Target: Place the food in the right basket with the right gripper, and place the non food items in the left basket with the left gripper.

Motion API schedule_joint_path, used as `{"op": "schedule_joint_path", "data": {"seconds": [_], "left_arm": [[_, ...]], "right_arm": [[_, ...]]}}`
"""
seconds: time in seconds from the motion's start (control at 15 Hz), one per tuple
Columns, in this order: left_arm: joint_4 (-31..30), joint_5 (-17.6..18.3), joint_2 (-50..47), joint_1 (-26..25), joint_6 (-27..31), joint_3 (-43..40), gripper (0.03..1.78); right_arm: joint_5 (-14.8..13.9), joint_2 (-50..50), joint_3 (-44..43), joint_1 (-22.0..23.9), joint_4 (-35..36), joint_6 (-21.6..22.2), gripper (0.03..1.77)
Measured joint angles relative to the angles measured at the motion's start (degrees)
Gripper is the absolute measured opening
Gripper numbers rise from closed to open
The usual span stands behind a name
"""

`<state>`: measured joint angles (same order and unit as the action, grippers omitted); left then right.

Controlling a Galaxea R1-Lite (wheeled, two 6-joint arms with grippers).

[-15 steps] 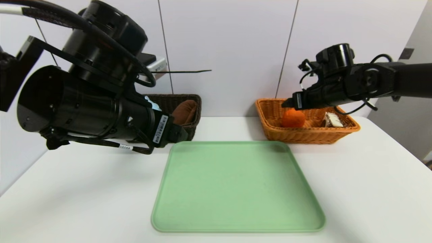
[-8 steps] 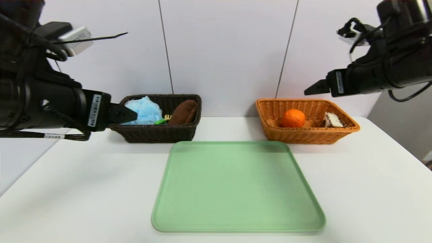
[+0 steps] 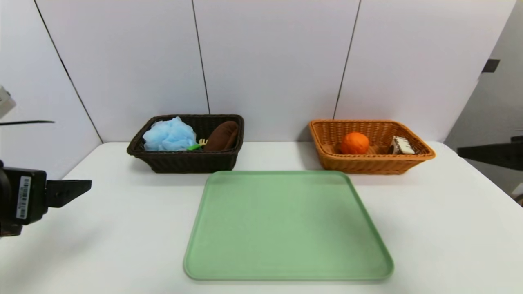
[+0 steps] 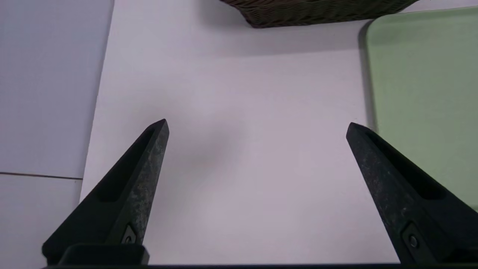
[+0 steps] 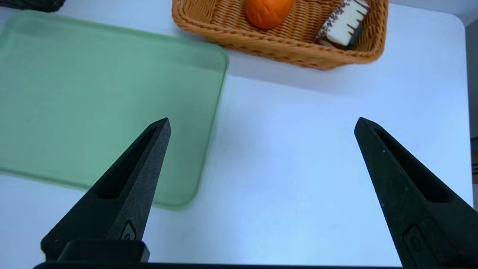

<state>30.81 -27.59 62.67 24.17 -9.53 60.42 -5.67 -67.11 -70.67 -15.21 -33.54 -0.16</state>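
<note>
- Pincer on the left arm (image 4: 257,125): wide apart, nothing between its fingers, over the table (image 3: 122,228) to the left of the green tray (image 3: 286,224).
- Pincer on the right arm (image 5: 263,123): also spread wide and bare, out past the tray's right side, nearer the viewer than the orange-tan basket (image 3: 376,165).
- The dark brown basket (image 3: 192,163) lies beyond the left pincer, away toward the wall and inward; the left arm is the nearer one to it.
- Inside it, the light-blue bath puff (image 3: 169,135) fills the left end and the brown towel (image 3: 222,136) leans at the right end, its long axis slanting up to the right. Between them sits the small fork, green handle (image 3: 193,147) toward the puff, its yellow end (image 3: 203,142) toward the towel.
- The orange fruit (image 3: 355,143) and the cake wedge (image 3: 402,145) both lie in the orange-tan basket, fruit left of cake, apart; the right arm is nearer to them.
- Sorting looks complete, so the coming move likely turns on clearance: both pincers are well apart from their baskets — any further retreat should go outward, since swinging back inward could clip a rim.
</note>
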Motion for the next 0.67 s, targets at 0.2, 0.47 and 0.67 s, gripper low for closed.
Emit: {"op": "schedule_joint_path", "data": {"seconds": [0.2, 0.47, 0.67], "left_arm": [[-0.62, -0.77, -6.56, -4.61, 1.60, -7.63, 1.69], [-1.71, -0.63, -16.65, -11.93, 3.36, -17.48, 1.69], [-3.99, -0.20, -23.34, -15.52, 3.84, -23.13, 1.69]], "right_arm": [[-0.04, 10.28, 8.37, 1.77, -0.04, -0.11, 1.69], [0.07, 21.08, 16.48, 5.77, -0.04, -0.37, 1.69], [0.18, 26.38, 19.69, 8.33, -0.02, -0.37, 1.69]]}}
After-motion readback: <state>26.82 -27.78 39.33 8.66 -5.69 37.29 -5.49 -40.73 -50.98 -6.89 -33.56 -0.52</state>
